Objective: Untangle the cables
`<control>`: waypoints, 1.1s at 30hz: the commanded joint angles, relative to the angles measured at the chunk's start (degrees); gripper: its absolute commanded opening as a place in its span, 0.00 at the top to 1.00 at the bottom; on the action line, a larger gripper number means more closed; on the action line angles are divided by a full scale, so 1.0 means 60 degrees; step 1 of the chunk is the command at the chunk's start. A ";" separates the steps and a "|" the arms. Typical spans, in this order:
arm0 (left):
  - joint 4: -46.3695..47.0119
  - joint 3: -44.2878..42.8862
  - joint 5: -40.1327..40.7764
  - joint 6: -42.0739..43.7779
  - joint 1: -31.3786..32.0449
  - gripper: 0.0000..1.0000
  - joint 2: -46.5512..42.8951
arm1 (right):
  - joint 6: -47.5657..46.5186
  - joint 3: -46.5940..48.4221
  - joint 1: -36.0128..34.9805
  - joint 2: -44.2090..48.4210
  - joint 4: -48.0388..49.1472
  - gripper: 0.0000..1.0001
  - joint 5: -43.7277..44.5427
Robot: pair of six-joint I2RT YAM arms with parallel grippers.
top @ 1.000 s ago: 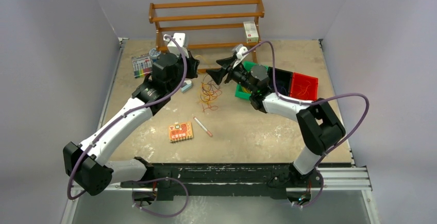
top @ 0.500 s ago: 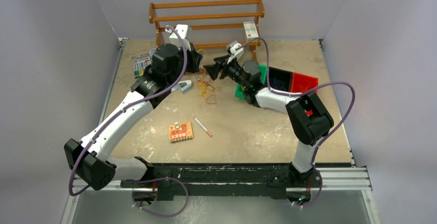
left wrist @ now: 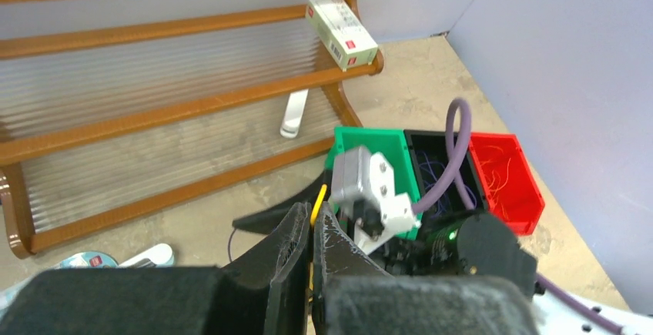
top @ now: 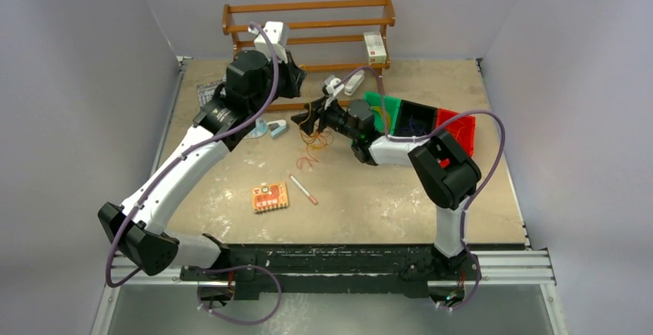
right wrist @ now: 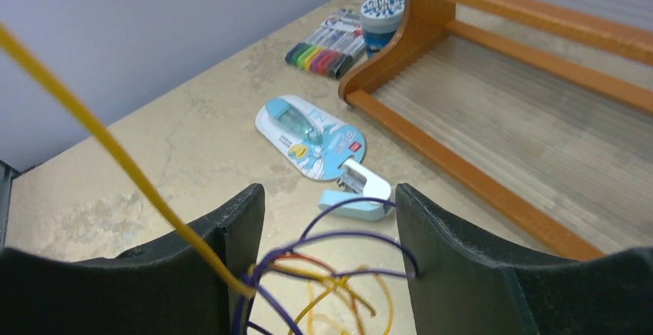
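While left gripper (left wrist: 312, 235) clamps shut on a yellow strand (left wrist: 317, 195), cables (right wrist: 339, 279) sit mid-table, far side, by the wooden rack (top: 308, 5). The tangle lies directly between the jaws of right gripper (right wrist: 327, 204), part-open and empty. Right arm nearer.

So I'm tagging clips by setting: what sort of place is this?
Probably a robot lab cell: plain grey walls boxing a scuffed table, left arm and right arm bolted to its edge, staged rack and bins.

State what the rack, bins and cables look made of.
Rack: likely wood, glossy brown varnish, rounded rails. Bins: seemingly moulded plastic, flat saturated colour, thin walls. Cables: probably wire in smooth coloured plastic sheath; they hold loose loops.
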State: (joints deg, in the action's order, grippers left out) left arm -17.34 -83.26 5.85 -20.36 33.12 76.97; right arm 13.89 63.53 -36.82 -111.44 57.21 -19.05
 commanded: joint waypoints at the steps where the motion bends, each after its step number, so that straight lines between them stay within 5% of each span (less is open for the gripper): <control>1: 0.0241 -0.1328 0.0378 0.0174 -0.0033 1.00 0.0131 | -0.0149 -0.0455 -0.0154 0.0023 0.0691 0.35 0.0013; 17: -0.0142 -0.5920 0.1757 0.1113 -0.0028 1.00 0.1435 | -0.0033 -0.1854 -0.0558 -0.0845 0.1103 0.36 -0.0028; 33: 0.0735 -0.9838 0.1703 0.2492 -0.0028 1.00 0.3347 | 0.0037 -0.2386 -0.0684 -0.0530 0.0786 0.33 -0.0180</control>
State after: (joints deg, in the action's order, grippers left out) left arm -19.57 -137.53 15.88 -9.28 33.12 96.82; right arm 14.52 49.78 -40.40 -117.60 61.54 -19.09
